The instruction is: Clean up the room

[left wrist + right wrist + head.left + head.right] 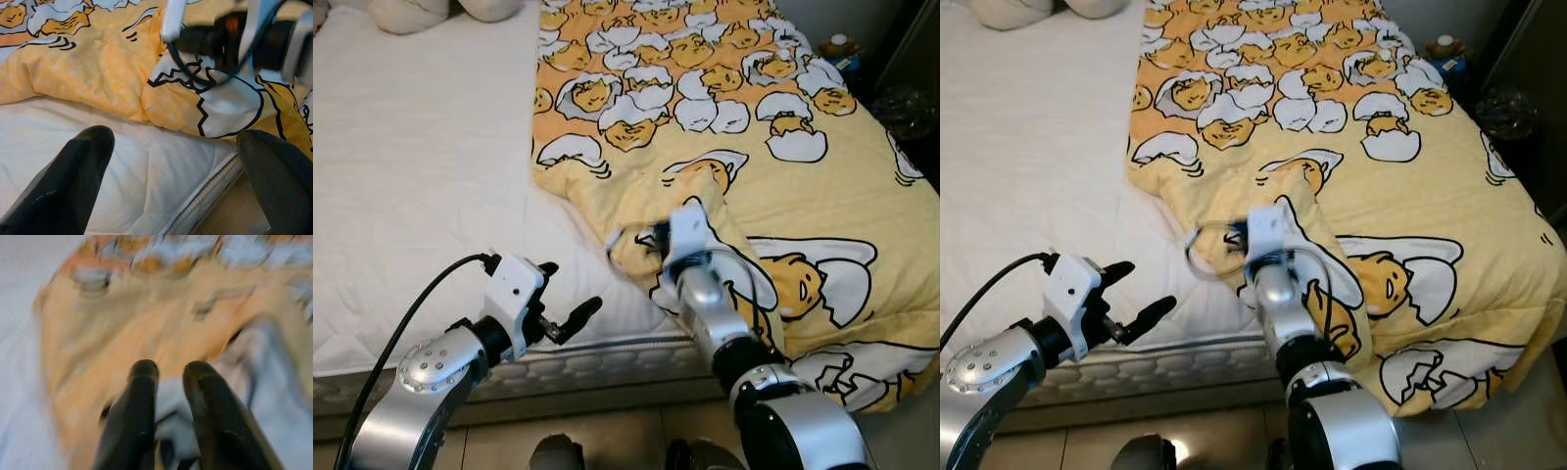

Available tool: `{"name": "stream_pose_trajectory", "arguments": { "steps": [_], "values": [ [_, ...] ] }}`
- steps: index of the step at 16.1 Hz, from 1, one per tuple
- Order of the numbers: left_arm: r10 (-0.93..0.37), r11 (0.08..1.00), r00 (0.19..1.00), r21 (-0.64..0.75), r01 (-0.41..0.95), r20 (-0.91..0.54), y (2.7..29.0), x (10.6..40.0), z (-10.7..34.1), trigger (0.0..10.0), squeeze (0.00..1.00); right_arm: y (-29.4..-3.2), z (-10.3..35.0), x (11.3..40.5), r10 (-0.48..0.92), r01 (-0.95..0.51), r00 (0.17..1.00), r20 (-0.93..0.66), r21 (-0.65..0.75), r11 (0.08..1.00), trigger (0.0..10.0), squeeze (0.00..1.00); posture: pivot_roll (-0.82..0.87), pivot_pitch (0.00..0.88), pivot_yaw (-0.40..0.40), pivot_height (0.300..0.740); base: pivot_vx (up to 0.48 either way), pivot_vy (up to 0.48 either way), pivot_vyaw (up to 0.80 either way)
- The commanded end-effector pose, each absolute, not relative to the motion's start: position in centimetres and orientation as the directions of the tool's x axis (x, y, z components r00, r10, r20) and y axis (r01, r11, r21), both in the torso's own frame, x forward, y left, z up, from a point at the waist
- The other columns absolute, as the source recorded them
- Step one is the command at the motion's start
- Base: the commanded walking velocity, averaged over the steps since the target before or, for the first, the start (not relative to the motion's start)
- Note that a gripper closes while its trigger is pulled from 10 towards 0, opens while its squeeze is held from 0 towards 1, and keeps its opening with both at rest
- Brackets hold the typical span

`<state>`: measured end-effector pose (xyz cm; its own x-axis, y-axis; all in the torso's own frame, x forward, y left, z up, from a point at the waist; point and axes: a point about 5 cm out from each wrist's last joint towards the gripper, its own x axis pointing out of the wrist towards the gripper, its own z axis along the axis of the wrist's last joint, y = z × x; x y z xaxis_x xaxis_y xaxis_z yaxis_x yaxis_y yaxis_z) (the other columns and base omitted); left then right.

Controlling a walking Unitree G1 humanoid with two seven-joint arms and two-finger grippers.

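A yellow blanket (773, 186) printed with egg-shell cartoon figures covers the right half of the bed. Its near-left corner is bunched into a fold (710, 181) on the white mattress (421, 176). My right gripper (168, 369) is at that fold, its two fingers slightly apart with nothing held between them; the right wrist view is blurred. My left gripper (570, 294) hovers open over the mattress near the front edge, left of the fold and apart from it. Nothing lies between its fingers (73, 186).
Pillows (411, 12) lie at the head of the bed, far left. A small bottle-like item (842, 47) and a dark object (913, 106) stand beyond the bed's right side. The quilted mattress edge (607, 362) and the floor run along the front.
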<state>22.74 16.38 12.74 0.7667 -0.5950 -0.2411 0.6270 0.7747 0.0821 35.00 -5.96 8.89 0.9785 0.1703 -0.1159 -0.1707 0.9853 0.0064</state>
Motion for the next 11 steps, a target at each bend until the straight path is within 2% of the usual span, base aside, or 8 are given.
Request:
{"name": "stream_pose_trajectory", "arguments": {
  "steps": [1,5,11],
  "values": [
    [-0.598,0.771,0.763,0.084,0.631,-0.244,16.4,22.7,12.6,10.0,0.0,-5.6,9.8,35.4,0.169,-0.17,0.982,-0.079,-0.006,0.985,10.0,1.0,0.2,0.114,0.034,0.74,0.0,0.0,0.0],
    [-0.606,0.766,0.759,0.085,0.638,-0.239,16.1,22.8,12.6,10.0,0.0,-6.7,10.8,36.7,0.046,-0.044,0.992,-0.12,0.021,0.999,10.0,1.0,0.21,0.113,0.035,0.74,0.0,0.0,0.0],
    [-0.605,0.767,0.76,0.082,0.636,-0.237,16.0,22.7,12.6,10.0,0.0,-8.6,9.0,36.5,-0.061,0.074,0.968,-0.245,0.045,0.996,10.0,1.0,0.21,0.119,0.026,0.74,0.0,0.0,0.0]
  ]
}}
